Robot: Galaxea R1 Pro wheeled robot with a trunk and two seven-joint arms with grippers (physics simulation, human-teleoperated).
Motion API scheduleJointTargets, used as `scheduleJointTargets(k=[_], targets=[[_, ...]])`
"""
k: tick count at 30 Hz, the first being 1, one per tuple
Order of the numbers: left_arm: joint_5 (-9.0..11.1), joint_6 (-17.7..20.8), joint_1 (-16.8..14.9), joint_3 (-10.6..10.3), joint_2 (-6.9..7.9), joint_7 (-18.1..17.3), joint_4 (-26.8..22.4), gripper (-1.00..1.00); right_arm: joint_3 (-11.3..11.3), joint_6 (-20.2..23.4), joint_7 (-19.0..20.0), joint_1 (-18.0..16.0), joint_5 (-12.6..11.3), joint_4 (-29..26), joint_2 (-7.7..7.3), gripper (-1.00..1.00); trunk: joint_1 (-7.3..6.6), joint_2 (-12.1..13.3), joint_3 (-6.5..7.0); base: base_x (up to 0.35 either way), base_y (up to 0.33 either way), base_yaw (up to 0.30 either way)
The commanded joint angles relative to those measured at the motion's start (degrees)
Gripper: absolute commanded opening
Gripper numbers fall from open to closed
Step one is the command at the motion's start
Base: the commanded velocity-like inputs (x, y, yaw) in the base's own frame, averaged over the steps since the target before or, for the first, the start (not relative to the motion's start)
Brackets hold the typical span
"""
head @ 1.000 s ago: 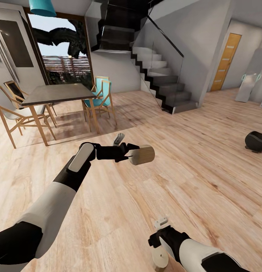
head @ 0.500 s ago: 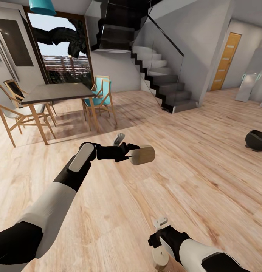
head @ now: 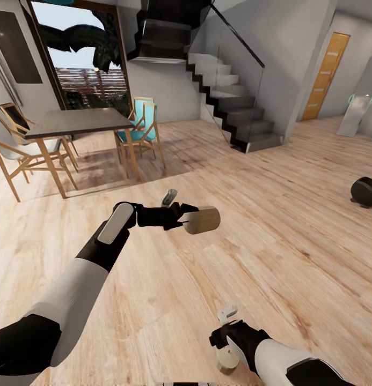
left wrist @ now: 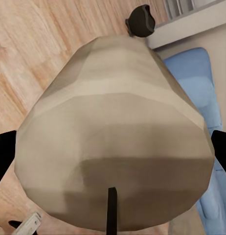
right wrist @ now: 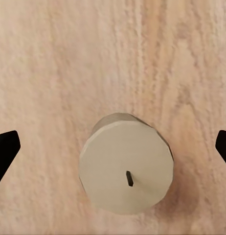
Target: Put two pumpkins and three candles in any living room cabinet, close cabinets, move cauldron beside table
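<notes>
Tan candle (head: 202,220) lies sideways, apparently clamped in left end effector (head: 180,214).

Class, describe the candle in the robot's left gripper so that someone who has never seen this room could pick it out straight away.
Start from the dark-topped dining table with wooden legs and come forward over the light wood plank floor to the robot's left gripper. It holds a short tan cylindrical candle sideways above the floor. The paler cream candle below the right gripper stands on the floor, near the picture's bottom edge.

no readable text, labels or signs
</notes>
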Motion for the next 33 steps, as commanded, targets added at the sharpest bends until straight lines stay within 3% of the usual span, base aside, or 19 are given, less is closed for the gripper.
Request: scheduleJointTargets(k=[1, 33], targets=[[0.18, -0.02, 0.00, 0.01, 0.00, -0.02, -0.01, -1.00, 0.00, -0.01, 0.00, 0.00, 0.02, 0.00, 0.00, 1.00, 0.02, -0.02, -0.23, 0.000, 0.000, 0.000], [0.12, -0.02, 0.00, -0.03, 0.00, -0.03, -0.08, -1.00, 0.00, -0.04, -0.88, 0.00, 0.15, 0.08, -0.01, 1.00, 0.85, -0.45, -7.32, 0.000, 0.000, 0.000]])
